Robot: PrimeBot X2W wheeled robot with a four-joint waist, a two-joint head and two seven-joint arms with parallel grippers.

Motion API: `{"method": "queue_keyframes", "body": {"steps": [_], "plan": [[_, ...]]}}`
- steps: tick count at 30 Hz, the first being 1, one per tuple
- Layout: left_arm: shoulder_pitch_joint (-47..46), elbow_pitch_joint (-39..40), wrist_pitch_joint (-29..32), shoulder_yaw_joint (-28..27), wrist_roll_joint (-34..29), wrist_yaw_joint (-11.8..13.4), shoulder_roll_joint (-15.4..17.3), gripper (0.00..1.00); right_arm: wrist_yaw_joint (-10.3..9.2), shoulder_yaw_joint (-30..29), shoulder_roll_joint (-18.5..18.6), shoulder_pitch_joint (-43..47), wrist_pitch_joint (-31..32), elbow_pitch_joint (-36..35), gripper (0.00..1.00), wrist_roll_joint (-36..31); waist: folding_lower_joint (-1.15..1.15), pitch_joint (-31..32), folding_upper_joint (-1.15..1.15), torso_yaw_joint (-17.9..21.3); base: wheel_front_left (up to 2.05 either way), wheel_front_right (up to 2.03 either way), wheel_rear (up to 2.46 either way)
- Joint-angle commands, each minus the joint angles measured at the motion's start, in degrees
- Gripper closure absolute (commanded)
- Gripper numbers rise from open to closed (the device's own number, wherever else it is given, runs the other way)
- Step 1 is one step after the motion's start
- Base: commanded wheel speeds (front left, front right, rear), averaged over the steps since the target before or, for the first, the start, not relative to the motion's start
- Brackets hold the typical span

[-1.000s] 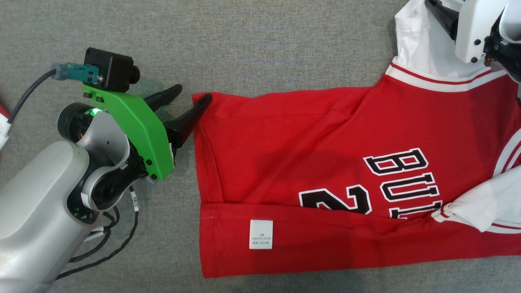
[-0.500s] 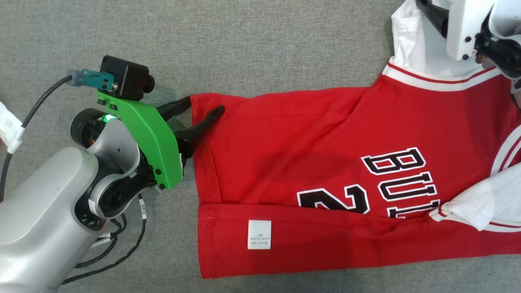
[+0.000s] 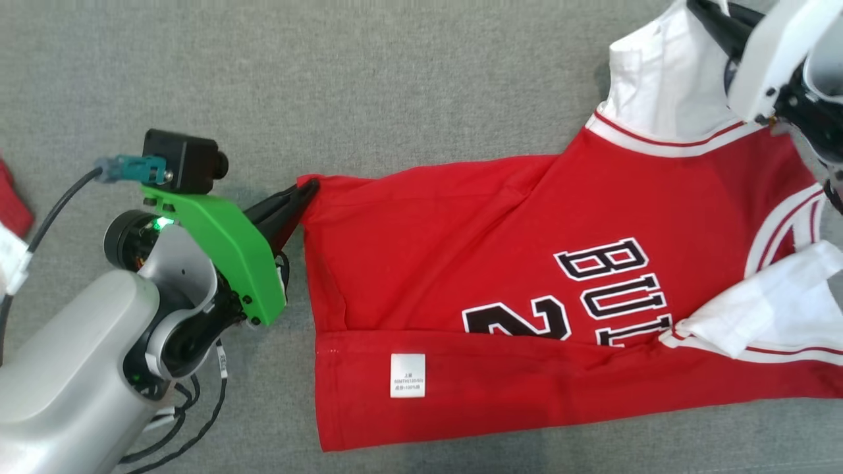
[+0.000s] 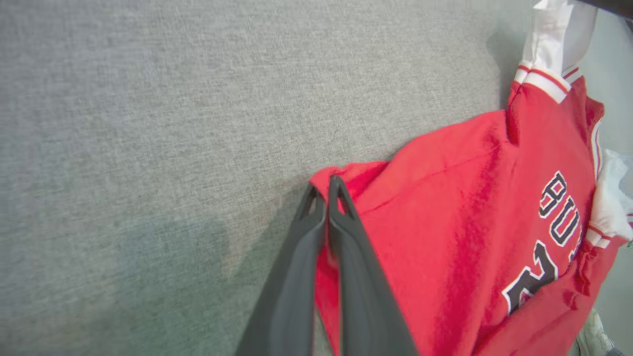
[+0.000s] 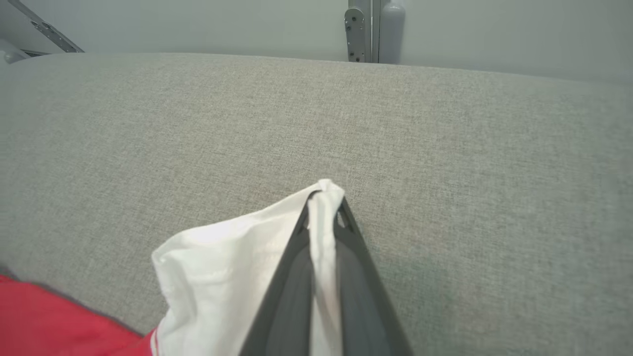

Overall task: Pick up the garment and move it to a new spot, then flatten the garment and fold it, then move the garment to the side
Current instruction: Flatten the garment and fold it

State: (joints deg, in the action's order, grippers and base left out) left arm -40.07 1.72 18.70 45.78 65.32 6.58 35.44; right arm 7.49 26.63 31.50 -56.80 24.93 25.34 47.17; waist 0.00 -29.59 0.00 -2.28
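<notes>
The garment (image 3: 500,283) is a red jersey with white sleeves and black lettering, spread across the grey cloth surface. My left gripper (image 3: 308,191) is shut on the jersey's upper left hem corner; the left wrist view shows my left gripper (image 4: 326,190) pinching that red corner of the garment (image 4: 470,207). My right gripper (image 5: 324,200) is shut on the white sleeve of the garment (image 5: 222,267), which is lifted off the surface. In the head view the right arm (image 3: 770,59) reaches the sleeve at the top right, its fingertips cut off by the frame edge.
The grey cloth surface (image 3: 395,85) stretches bare to the left and above the jersey. A red and white item (image 3: 10,210) lies at the far left edge. A metal bracket (image 5: 363,29) stands behind the surface's far edge.
Both grippers closed: the left on the red hem corner, the right on the white sleeve. The jersey's upper edge has bunched and shifted slightly left.
</notes>
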Motion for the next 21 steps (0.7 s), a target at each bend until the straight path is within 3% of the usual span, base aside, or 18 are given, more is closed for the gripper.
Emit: {"method": "queue_keyframes", "body": {"steps": [1,12,16,21], "plan": [[1.4,0.8,-1.2,-0.8,0.9,0.4,0.6,1.00,0.00,-0.1,1.1,2.4,-1.4,-1.4,1.00,1.8,0.00,4.1,0.00,1.7,0.00,0.00,0.00],[13.3,10.0,-6.4,-2.3,3.4,3.7,4.4,1.00,0.00,-3.3,10.3,23.4,-8.8,-17.0,1.00,10.4,0.00,13.3,0.00,5.3,0.00,0.00,0.00],[19.6,13.9,-8.5,-2.5,4.6,5.3,6.7,1.00,0.00,-6.0,11.6,31.4,-9.8,-21.4,1.00,10.8,0.00,14.6,0.00,6.9,0.00,0.00,0.00],[26.8,16.3,-11.8,-3.0,6.6,6.8,8.1,1.00,0.01,-9.9,10.1,39.8,-10.7,-24.1,1.00,11.1,0.00,15.4,0.00,8.0,0.00,0.00,0.00]]}}
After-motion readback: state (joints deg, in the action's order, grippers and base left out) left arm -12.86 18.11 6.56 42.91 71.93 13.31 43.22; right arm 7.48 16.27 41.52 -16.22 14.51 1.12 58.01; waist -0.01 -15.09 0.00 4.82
